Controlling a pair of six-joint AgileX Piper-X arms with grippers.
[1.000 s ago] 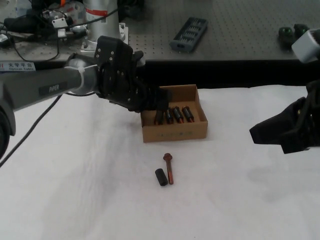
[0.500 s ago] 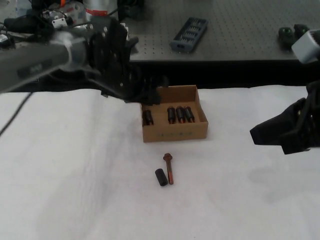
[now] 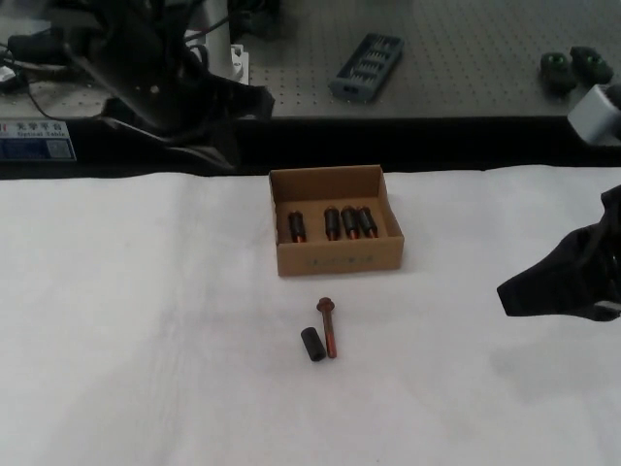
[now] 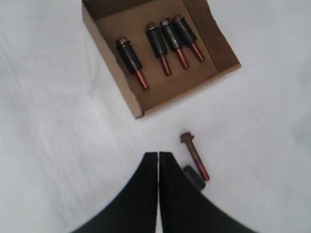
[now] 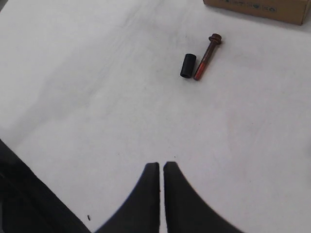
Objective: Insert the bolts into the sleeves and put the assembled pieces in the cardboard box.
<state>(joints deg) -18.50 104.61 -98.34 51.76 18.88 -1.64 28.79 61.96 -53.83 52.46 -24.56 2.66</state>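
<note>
High view: reddish bolt (image 3: 330,330) by blk sleeve (image 3: 311,345).

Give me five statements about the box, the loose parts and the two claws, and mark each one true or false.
1. The cardboard box holds four assembled pieces. True.
2. The loose bolt sits inside the loose sleeve. False: they lie side by side on the white cloth.
3. The left claw holds a bolt. False: it is shut and holds nothing.
4. The loose sleeve lies outside the box. True.
5. The right claw is wide open. False: it is shut, with nothing in it.
</note>
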